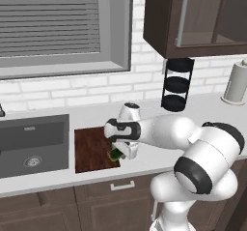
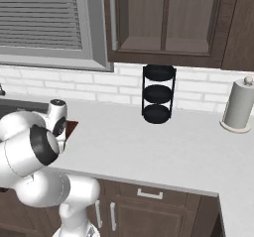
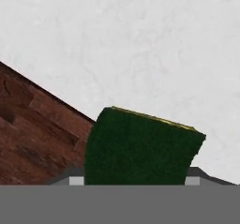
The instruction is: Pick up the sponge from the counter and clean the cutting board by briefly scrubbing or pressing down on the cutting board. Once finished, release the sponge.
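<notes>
Green-topped, the sponge [image 3: 140,148] sat between the gripper [image 1: 117,153] fingers, which were closed on it, its yellow layer edging the far side. It hung over the cutting board [image 1: 89,148] at its right corner, where wood met the pale counter [image 3: 140,45] beside the sink [image 1: 29,143].

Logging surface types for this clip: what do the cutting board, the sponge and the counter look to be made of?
Cutting board: wood, going by its reddish-brown grain and plank lines, matte. Sponge: dark green scouring face with a thin yellow edge, probably foam beneath; texture too flat to confirm. Counter: pale grey-white with faint mottling, stone or laminate, hard to tell which.
</notes>
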